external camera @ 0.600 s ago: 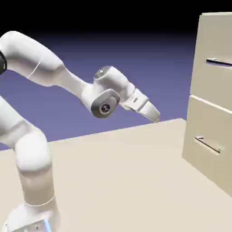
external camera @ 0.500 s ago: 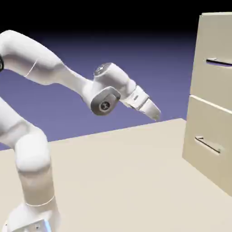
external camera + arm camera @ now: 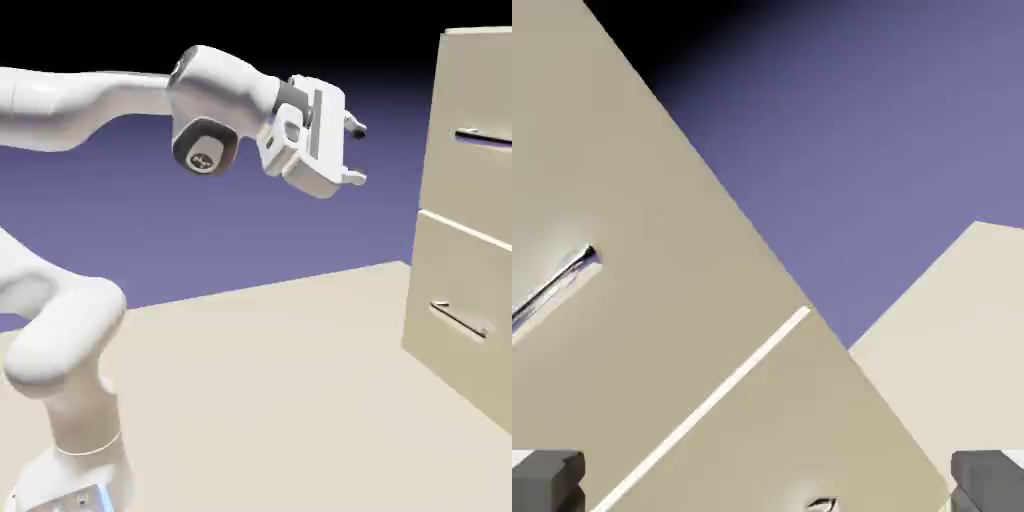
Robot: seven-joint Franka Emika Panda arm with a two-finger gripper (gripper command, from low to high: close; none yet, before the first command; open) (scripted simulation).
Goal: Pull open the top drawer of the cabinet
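Your tall beige boxy cabinet (image 3: 468, 215) stands at the surface's (image 3: 280, 390) right; its flat-fronted top drawer (image 3: 472, 140) sits flush, thin dark bar handle (image 3: 483, 137) untouched. The white arm's gripper (image 3: 356, 152) hangs well apart, fingers (image 3: 357, 127) spread.

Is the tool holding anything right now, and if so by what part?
Nothing is held. The tool is open in mid-air, short of the cabinet, and its fingers have only empty space between them. The top drawer's handle is untouched.
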